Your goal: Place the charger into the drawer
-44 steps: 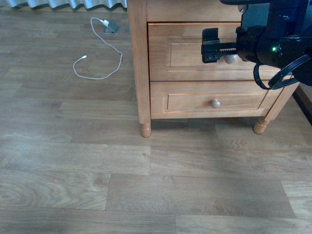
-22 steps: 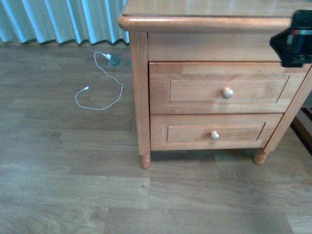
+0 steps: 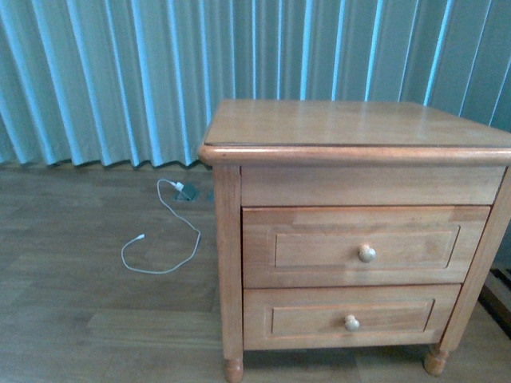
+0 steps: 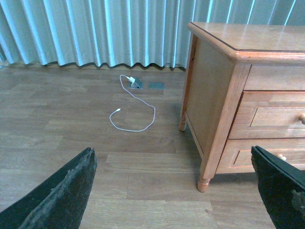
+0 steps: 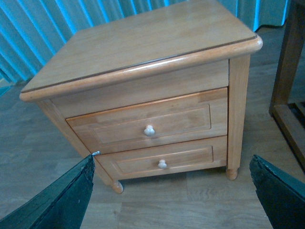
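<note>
The charger is in view on the floor left of the nightstand in the front and left wrist views. The drawer [image 3: 363,247] is the upper, taller one of the honey-coloured nightstand [image 3: 351,124]; it is closed, and its round pale knob [image 3: 366,254] faces me. It also shows in the right wrist view as the drawer [image 5: 147,121] and at the picture's edge in the left wrist view as the drawer [image 4: 274,117]. My left gripper [image 4: 171,157] is open over bare floor beside the nightstand. My right gripper [image 5: 171,162] is open in front of the nightstand, well back from it. Neither holds anything, and neither arm shows in the front view.
The charger's thin white cable [image 3: 160,239] with its small adapter lies on the wooden floor left of the nightstand, near a floor socket [image 4: 137,83]. Blue-green curtains [image 3: 120,80] hang behind. A shorter lower drawer [image 3: 351,319] sits under the upper one. A dark wooden frame [image 5: 288,86] stands to the nightstand's right.
The front view has swung upward: the nightstand top and curtains now show, and the floor in front has dropped out. The right arm, seen at the upper drawer's knob a second ago, has left that view.
</note>
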Controlling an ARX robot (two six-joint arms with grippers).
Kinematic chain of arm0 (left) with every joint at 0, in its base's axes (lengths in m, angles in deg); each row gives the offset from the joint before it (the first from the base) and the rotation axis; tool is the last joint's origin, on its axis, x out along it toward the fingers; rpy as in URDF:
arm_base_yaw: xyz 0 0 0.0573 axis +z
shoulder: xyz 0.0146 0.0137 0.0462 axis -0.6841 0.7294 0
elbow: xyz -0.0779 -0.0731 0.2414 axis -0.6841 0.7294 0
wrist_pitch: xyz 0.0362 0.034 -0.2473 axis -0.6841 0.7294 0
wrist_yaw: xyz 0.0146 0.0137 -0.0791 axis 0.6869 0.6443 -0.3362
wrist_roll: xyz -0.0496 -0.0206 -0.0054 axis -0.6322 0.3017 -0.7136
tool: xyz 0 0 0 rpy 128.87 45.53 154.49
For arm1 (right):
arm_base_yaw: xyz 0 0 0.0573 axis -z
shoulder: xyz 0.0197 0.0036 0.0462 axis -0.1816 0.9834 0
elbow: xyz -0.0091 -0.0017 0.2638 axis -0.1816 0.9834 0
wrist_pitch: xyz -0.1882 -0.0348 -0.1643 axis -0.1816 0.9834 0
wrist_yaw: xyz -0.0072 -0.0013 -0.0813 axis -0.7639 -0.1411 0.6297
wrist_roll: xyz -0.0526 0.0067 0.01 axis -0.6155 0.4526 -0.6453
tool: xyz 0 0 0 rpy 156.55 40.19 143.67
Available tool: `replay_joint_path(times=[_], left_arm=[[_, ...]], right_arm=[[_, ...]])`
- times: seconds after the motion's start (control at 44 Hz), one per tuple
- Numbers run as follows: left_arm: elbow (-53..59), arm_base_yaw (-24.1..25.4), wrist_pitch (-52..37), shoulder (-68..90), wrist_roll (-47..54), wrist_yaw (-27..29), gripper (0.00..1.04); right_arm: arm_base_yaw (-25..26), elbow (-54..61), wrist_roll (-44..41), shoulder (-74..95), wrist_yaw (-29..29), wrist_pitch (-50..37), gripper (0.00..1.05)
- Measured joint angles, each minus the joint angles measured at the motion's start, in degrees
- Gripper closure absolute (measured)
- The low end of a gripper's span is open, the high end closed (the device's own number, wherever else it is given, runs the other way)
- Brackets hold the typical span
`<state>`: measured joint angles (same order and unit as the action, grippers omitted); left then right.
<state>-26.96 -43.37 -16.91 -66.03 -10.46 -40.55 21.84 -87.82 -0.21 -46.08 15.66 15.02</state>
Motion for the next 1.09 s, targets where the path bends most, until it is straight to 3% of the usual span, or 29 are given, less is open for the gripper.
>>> replay_joint_path(times=[0.091,0.137,0.273,0.478,0.546,0.66,1.092], left_arm=[[0.0,0.0,0.0,0.0,0.0,0.0,0.06],[0.0,0.0,0.0,0.0,0.0,0.0,0.06],[0.0,0.0,0.0,0.0,0.0,0.0,0.06],[0.0,0.0,0.0,0.0,0.0,0.0,0.06],[0.0,0.0,0.0,0.0,0.0,0.0,0.06],[0.0,0.0,0.0,0.0,0.0,0.0,0.06],[0.0,0.0,0.0,0.0,0.0,0.0,0.06]], right_arm=[[0.0,0.2,0.0,0.3,0.5,-0.1,0.09],[-0.7,1.9,-2.1,-0.2,4.2,-4.9,0.14],[-3.2,8.2,-8.3,-3.8,10.6,-14.6,0.39],[-5.6,13.1,-10.1,-8.2,12.7,-14.6,0.72],[-8.6,14.2,-10.3,-9.9,17.2,-14.1,0.83],[-11.1,15.9,-10.6,-12.7,17.7,-13.3,1.03],[-11.2,19.6,-10.8,-21.0,18.1,-8.7,1.03]])
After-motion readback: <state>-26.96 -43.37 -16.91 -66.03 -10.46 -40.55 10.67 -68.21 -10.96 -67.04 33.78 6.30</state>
